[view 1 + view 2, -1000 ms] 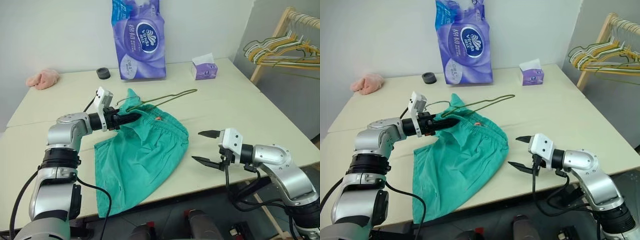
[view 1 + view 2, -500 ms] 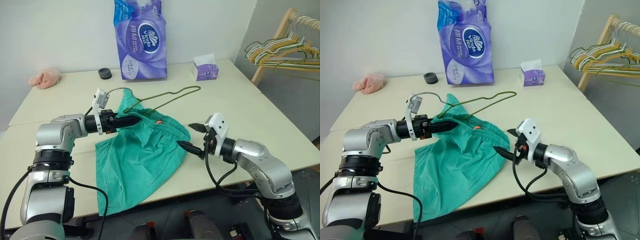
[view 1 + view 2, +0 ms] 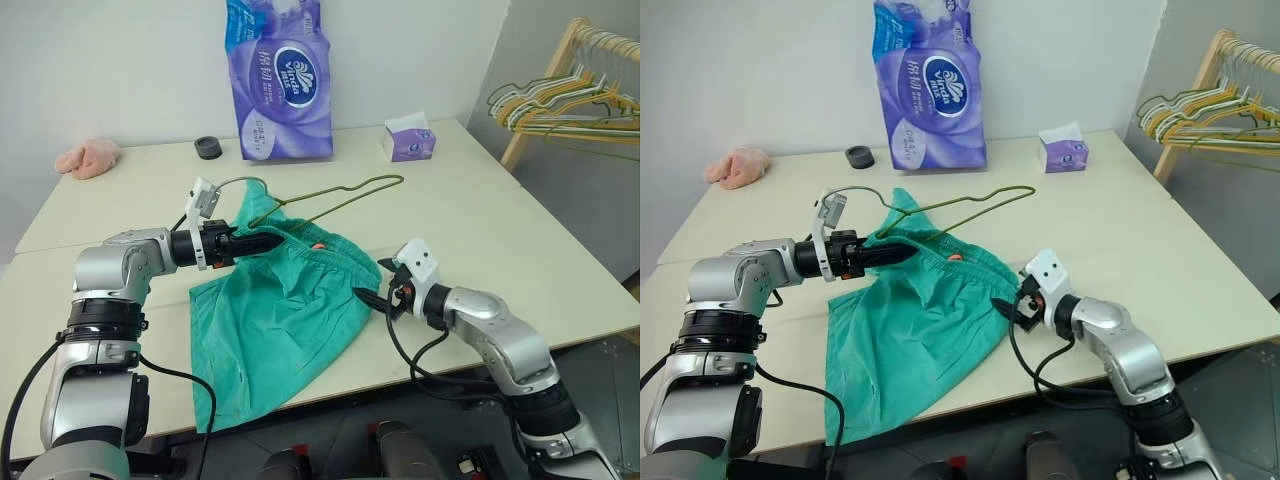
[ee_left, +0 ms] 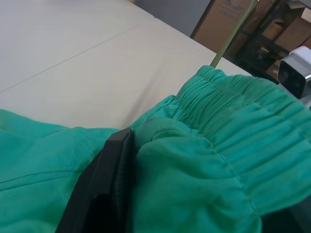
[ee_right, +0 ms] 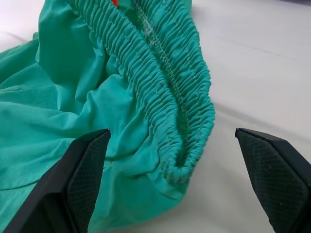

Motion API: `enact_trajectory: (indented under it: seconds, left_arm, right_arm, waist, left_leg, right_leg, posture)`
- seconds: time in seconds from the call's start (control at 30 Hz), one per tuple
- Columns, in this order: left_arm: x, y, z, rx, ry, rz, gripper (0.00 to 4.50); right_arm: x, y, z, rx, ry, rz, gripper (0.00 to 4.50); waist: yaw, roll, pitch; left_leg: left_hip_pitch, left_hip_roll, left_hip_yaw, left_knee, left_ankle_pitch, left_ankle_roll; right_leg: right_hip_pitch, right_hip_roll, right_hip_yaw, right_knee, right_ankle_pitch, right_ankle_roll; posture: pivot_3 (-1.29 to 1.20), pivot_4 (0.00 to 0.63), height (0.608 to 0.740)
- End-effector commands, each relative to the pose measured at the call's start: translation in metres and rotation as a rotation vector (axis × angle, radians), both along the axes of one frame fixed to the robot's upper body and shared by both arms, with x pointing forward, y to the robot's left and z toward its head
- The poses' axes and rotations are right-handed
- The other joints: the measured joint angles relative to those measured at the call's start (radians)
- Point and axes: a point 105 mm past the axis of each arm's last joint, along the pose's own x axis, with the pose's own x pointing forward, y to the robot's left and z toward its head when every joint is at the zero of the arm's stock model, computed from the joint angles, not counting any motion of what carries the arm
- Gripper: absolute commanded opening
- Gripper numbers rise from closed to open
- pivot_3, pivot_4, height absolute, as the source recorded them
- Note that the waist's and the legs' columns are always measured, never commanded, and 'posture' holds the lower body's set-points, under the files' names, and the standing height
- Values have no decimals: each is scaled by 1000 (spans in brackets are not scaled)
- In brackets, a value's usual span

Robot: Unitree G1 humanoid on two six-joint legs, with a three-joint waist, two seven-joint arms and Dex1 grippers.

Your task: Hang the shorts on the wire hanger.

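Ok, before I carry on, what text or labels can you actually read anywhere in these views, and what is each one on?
"Vinda": on the oval logo of the purple tissue pack standing at the back of the table.
Large white Chinese characters above that logo: too blurred to read.
Small white label at the pack's lower left: too small to read.
Small purple tissue box: print too small to read.
Shorts, wire hanger: no text visible.

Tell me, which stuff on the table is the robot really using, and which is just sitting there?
Using:
- the shorts
- the wire hanger
- left hand, pinching the shorts
- right hand, open around the waistband end

Just sitting there:
- purple tissue pack
- small tissue box
- black round thing
- pink cloth lump
- rack of hangers, beside the table
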Motion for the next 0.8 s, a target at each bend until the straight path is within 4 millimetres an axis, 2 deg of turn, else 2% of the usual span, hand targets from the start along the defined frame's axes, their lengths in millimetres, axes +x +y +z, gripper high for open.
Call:
enact_trajectory:
  seconds: [0.03, 0.2, 0.37, 0.43, 0.6, 0.73, 0.8]
  left_arm:
    - [0, -1, 19, 1, -72, -23, 2083]
    - [-1, 0, 18, 2, -72, -22, 2083]
    - [-4, 2, 18, 15, -68, -33, 2083]
    - [-9, 4, 18, 39, -63, -60, 2083]
    - [-27, 8, 21, 97, -35, -159, 2083]
    - [-41, 13, 16, 170, 3, -232, 2081]
    - [-39, 21, 15, 208, 6, -218, 2079]
  right_arm:
    - [3, 12, 7, 37, -35, -3, 3542]
    - [10, 13, 8, 53, -62, -58, 1841]
    - [18, -5, 14, 25, -140, -131, 144]
    - [23, -21, 19, -8, -195, -166, 0]
    - [28, -56, 35, -96, -293, -185, 0]
    - [23, -80, 45, -168, -310, -134, 0]
    - [17, -91, 50, -222, -320, -92, 0]
  waist:
    - [-2, 0, 0]
    - [1, 0, 0]
    - [0, 0, 0]
    - [0, 0, 0]
    - [1, 0, 0]
    - [1, 0, 0]
    - [2, 0, 0]
  left_leg:
    - [0, 0, 0, 0, 0, 0]
    - [0, 0, 0, 0, 0, -1]
    - [0, 0, 0, 0, 0, -1]
    - [0, 0, 0, 0, 0, -1]
    - [0, -1, 0, 0, 0, 0]
    - [0, 0, 0, 0, 0, 0]
    - [0, 0, 1, -1, 0, 1]
  right_leg:
    - [0, 0, 0, 0, 0, 0]
    - [0, 0, 0, 0, 0, 0]
    - [0, 0, 0, 0, 0, 0]
    - [0, 0, 0, 0, 0, 0]
    - [0, 1, 0, 0, 0, 0]
    - [0, 2, 0, 0, 0, 0]
    - [0, 2, -1, 0, 0, 0]
  posture:
    - [-234, 52, 740]
    - [-232, 53, 740]
    - [-231, 56, 740]
    - [-231, 58, 740]
    - [-233, 61, 740]
    - [-234, 62, 740]
    - [-238, 64, 740]
